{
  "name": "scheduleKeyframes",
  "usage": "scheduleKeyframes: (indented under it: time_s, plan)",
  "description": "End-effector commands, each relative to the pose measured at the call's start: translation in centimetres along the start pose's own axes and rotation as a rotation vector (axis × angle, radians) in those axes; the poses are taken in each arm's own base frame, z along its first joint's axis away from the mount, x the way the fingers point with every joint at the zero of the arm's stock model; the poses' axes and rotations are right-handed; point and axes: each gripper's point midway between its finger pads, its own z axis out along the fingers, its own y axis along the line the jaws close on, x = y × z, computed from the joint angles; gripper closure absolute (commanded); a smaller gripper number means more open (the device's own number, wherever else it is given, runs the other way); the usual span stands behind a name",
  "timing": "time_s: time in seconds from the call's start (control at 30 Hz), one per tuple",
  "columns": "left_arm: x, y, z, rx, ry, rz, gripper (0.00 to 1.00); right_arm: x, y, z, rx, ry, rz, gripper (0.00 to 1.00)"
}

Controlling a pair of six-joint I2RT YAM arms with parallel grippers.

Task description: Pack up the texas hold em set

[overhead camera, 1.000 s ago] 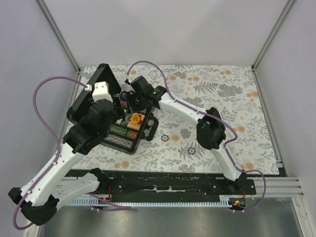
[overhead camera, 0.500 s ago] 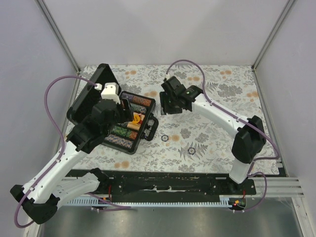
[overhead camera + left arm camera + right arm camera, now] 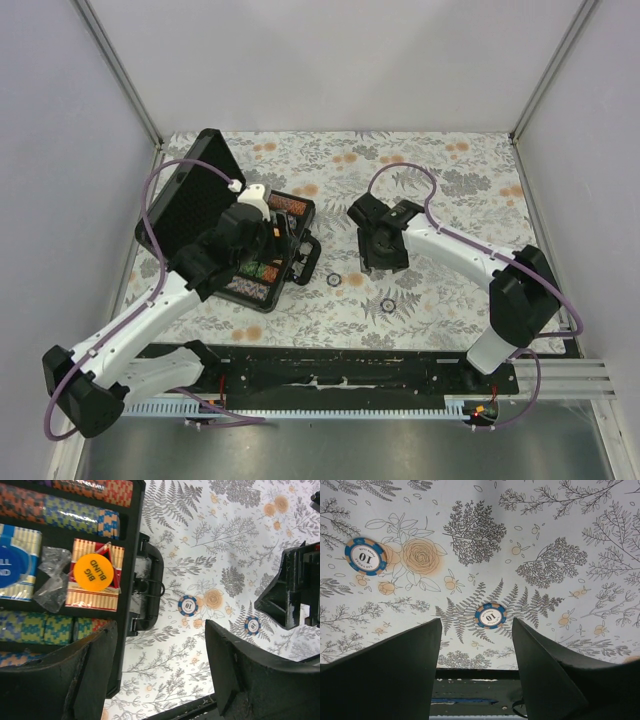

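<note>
My right gripper hangs spread and empty over the floral table. 1 blue 10 chip lies just between its fingertips, and a second chip lies off to one side, so I count 2 loose chips. My left gripper, also spread and holding nothing, sits above the handle of the open briefcase. Only the left wrist view lets me read 1 orange BIG BLIND button resting on the card deck.

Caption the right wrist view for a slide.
Open right gripper over two blue ten chips lying on the floral table.
</note>
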Motion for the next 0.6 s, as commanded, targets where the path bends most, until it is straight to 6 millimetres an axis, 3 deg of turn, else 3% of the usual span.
scheduleKeyframes:
  time_s: [0.0,0.3,0.57]
  plan:
    - [-1.9,-3.6,0.7,0.112,-0.024,-0.116,0.23,0.1,-0.5,-0.3,-0.014,-0.003,-0.038,0.34]
    - [-1.0,-9.4,3.8,0.211,0.047,-0.230,0.24,1.5,-0.6,0.1,-0.052,0.024,-0.021,0.29]
    - [-1.2,-10.5,5.7,0.153,0.061,-0.287,0.25,2.2,-0.6,1.2,-0.077,0.074,-0.026,0.27]
